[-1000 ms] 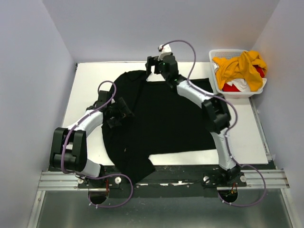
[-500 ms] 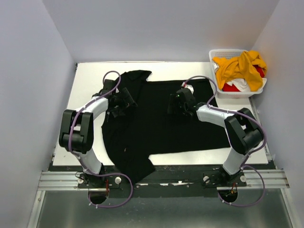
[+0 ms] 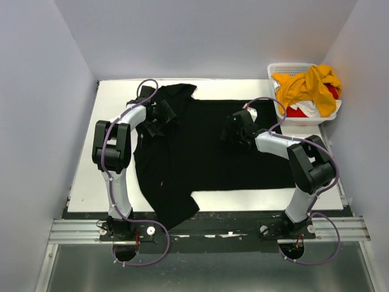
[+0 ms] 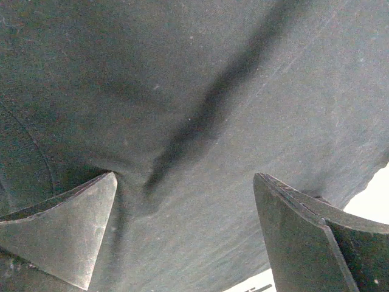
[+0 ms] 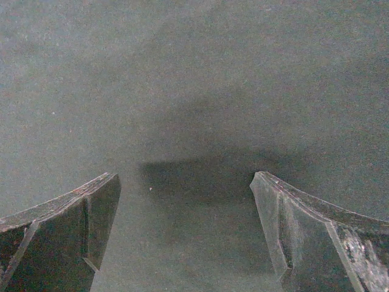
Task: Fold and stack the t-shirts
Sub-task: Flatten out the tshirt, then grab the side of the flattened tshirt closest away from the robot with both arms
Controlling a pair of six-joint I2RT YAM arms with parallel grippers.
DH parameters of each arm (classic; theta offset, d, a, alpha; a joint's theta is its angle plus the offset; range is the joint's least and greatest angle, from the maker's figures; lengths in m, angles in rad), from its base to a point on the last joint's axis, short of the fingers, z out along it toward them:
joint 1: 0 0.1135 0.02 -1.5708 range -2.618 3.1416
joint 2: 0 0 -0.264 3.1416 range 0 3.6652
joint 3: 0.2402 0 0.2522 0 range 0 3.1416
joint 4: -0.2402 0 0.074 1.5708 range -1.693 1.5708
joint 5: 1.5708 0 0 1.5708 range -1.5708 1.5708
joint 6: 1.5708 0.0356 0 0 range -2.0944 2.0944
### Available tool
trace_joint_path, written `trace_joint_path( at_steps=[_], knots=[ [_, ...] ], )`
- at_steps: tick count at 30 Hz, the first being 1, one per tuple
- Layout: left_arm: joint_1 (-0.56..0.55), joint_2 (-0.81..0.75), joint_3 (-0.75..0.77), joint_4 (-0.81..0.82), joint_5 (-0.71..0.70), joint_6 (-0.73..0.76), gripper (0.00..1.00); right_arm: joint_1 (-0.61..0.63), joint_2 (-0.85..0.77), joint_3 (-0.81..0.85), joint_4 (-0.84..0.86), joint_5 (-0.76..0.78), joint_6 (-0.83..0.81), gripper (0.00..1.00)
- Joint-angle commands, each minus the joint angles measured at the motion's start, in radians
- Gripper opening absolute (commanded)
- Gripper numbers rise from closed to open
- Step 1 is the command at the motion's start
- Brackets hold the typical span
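Observation:
A large black t-shirt [image 3: 206, 155] lies spread across the white table, one flap hanging over the near edge. My left gripper [image 3: 164, 114] is low over its upper left part, open, with wrinkled black cloth [image 4: 200, 121] under and between its fingers [image 4: 67, 237]. Over the shirt's upper middle sits my right gripper [image 3: 234, 131], also open, with only smooth black cloth [image 5: 194, 109] under its fingers [image 5: 292, 231]. Mustard-yellow [image 3: 307, 85], red [image 3: 296, 112] and white [image 3: 311, 108] t-shirts are heaped in the basket.
A white slatted plastic basket [image 3: 275, 104] stands at the table's far right corner. Bare white table [image 3: 100, 164] shows left of the black shirt and on the right [image 3: 319, 176]. White walls close in the table on three sides.
The right arm pulled back from the far edge to the shirt's upper middle. The left gripper moved toward the far left of the shirt. The shirt's upper part lies flatter.

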Motion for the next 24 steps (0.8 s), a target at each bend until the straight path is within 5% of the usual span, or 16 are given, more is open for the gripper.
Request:
trace_joint_path(
  at_steps=[1, 8, 14, 24],
  knots=[
    [0.015, 0.105, 0.162, -0.151, -0.022, -0.045, 0.99, -0.033, 0.073, 0.034, -0.001, -0.013, 0.004, 1.0],
    [0.022, 0.078, 0.186, -0.128, 0.016, -0.021, 0.98, -0.041, 0.035, 0.078, -0.02, -0.014, -0.002, 1.0],
    [-0.043, -0.195, 0.138, -0.185, -0.108, 0.098, 0.99, -0.041, -0.182, 0.036, -0.083, 0.056, 0.029, 1.0],
    [-0.472, -0.824, -0.499, -0.23, -0.36, 0.076, 0.99, -0.055, -0.456, -0.172, -0.241, 0.264, 0.158, 1.0]
  ],
)
